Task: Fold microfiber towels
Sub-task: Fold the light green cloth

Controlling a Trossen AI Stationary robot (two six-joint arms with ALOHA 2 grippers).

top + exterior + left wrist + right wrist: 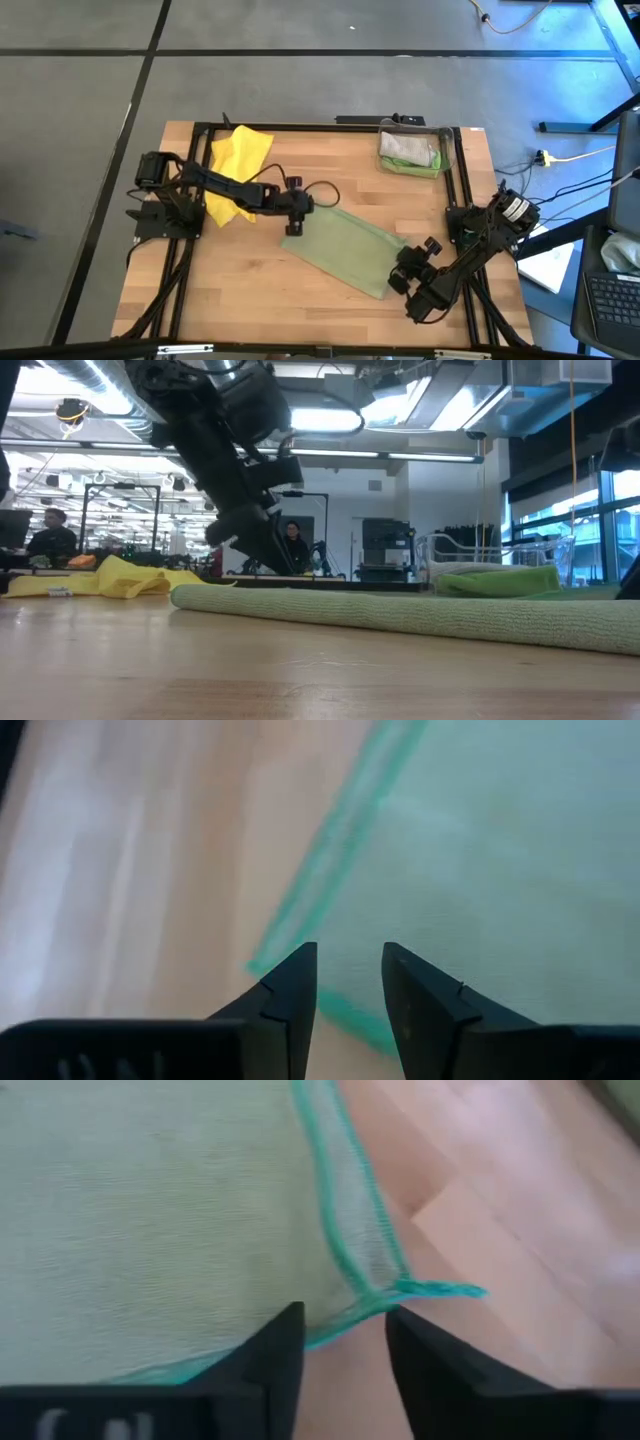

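High view: both tools, left (292, 228) and right (397, 284), seemingly part-open, empty, at olive-green towel (345, 248) corners

A pale olive-green towel (345, 249) lies folded into a long strip slanting across the middle of the wooden table (250, 300). The left gripper (296, 222) sits at its far-left corner, the right gripper (401, 274) at its near-right end. A yellow towel (238, 160) (rumpled) lies beside the left arm. A clear bin (412, 150) at the far edge holds folded cloths.
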